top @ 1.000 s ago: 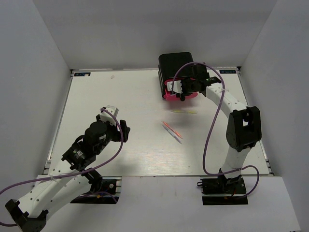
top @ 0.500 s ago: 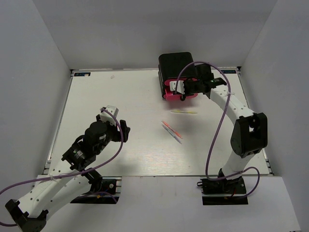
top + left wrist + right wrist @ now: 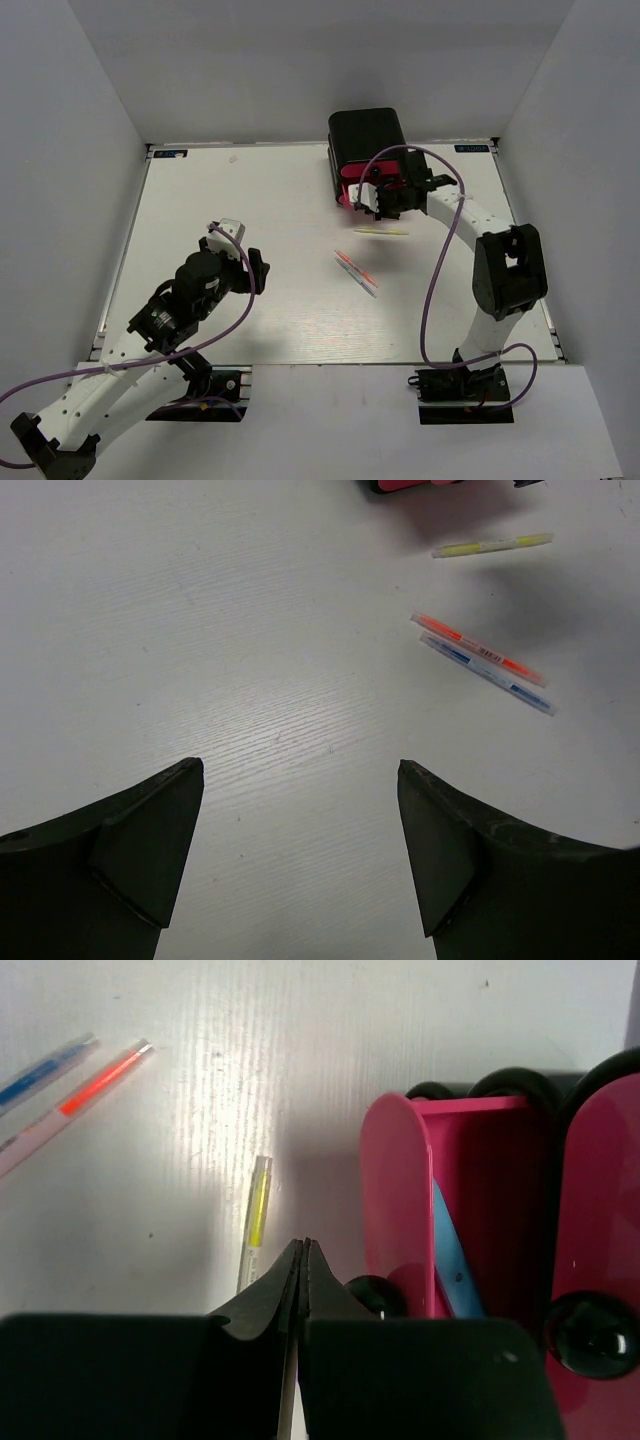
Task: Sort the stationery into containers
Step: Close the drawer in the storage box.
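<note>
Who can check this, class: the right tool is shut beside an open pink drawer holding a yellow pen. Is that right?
No: the drawer holds a light-blue pen; the yellow pen lies on the table. The right wrist view shows this. The right tool is indeed shut beside the drawer.

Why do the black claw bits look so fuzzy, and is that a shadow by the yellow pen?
Left wrist view: the left gripper sits right by the lens, so its edges look soft, and a grey shadow falls round the yellow pen. Right wrist view: the shut right gripper is dark and blurry too, and light shines brightly off the white table.
</note>
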